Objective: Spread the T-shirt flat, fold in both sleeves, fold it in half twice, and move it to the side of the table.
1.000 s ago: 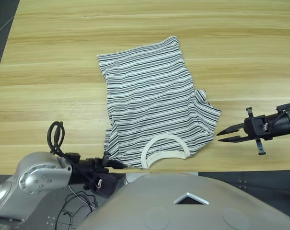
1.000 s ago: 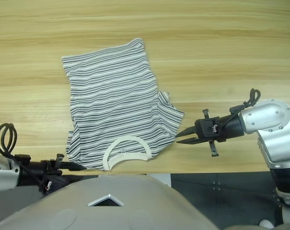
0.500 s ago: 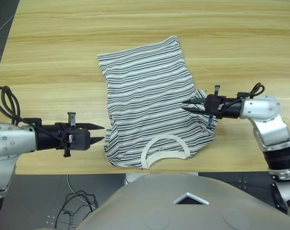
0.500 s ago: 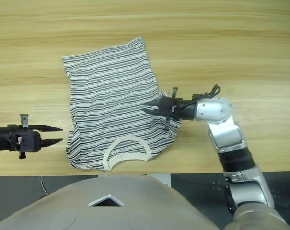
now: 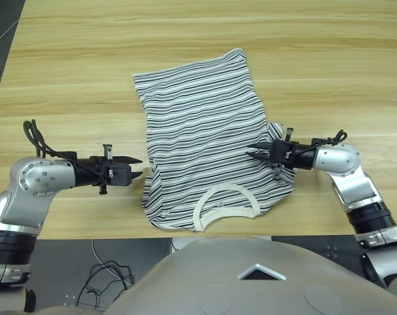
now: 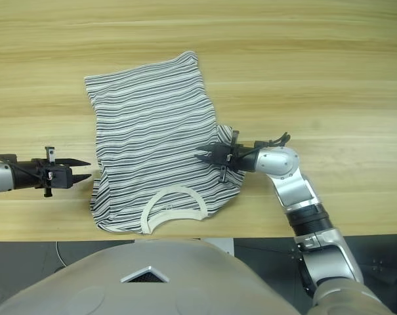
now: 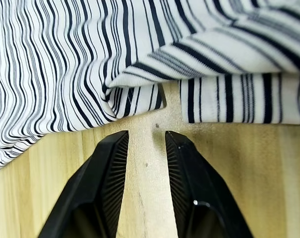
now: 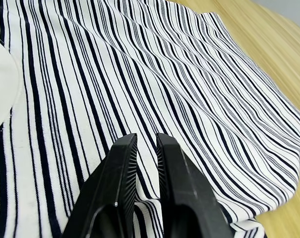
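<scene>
Left claw (image 5: pixel 140 167) low over bare tabletop (image 5: pixel 67 85), fingers parted a moderate way, holding nothing, tips just short of the T-shirt (image 5: pixel 205 125) left edge near the front. Left wrist view adds detail the head views lack: claw (image 7: pixel 147 135) aimed at a spot where the striped cloth edge is rolled and layered, with a small notch of wood between two flaps, tips close to the cloth but apart from it. T-shirt lies mid-tabletop toward the near edge, collar (image 5: pixel 199 211) toward the robot, hem at the far side, body skewed and rumpled, not fully flat. On the shirt's right side a sleeve (image 5: pixel 277 131) sticks out, bunched. Right claw (image 5: pixel 250 151) reaches in over that sleeve, tips above the striped body just inside it. Right wrist view shows claw (image 8: pixel 146 135) with only a narrow gap between fingers, stripes visible through the gap; whether the tips touch or nip the cloth is hard to tell, looks like nothing is gripped. Head views show both arms level with each other, one at each side of the shirt.
</scene>
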`<state>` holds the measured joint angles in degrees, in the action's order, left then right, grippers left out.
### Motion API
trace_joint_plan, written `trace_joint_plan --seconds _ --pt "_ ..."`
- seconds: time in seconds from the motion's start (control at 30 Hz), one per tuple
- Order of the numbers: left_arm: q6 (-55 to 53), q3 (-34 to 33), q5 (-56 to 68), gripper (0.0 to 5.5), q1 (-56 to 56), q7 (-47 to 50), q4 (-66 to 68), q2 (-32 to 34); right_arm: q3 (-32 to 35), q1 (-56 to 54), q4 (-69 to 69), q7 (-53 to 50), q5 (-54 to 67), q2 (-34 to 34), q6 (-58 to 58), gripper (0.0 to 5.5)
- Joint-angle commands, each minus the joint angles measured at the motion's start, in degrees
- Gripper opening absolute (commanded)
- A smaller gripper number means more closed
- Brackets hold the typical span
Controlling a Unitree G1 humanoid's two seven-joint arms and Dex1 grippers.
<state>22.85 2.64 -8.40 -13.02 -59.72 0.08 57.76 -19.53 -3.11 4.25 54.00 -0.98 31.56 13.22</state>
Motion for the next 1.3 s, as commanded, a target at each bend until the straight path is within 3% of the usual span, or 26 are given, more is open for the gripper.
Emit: trace_joint_plan --seconds 0.03,0.67,1.17,1.3 --pt "1.48 1.7 -0.88 1.37 1.53 1.06 2.31 -0.36 -0.14 -0.08 0.26 -0.38 -0.83 0.33 0.66 0.7" --pt "-1.78 2.42 0.91 1.37 -1.67 1.41 -5.08 -0.49 -0.11 -0.24 1.42 -0.22 -2.47 1.54 1.98 0.7" --pt "2.74 8.07 -8.32 1.37 -1.81 6.43 5.07 0.03 0.2 0.38 0.42 -0.12 -2.06 2.04 1.8 0.7" --pt "3.38 11.78 -10.37 1.37 -6.59 6.44 6.79 1.02 0.97 -0.69 0.63 -0.32 -2.2 2.47 1.32 0.7"
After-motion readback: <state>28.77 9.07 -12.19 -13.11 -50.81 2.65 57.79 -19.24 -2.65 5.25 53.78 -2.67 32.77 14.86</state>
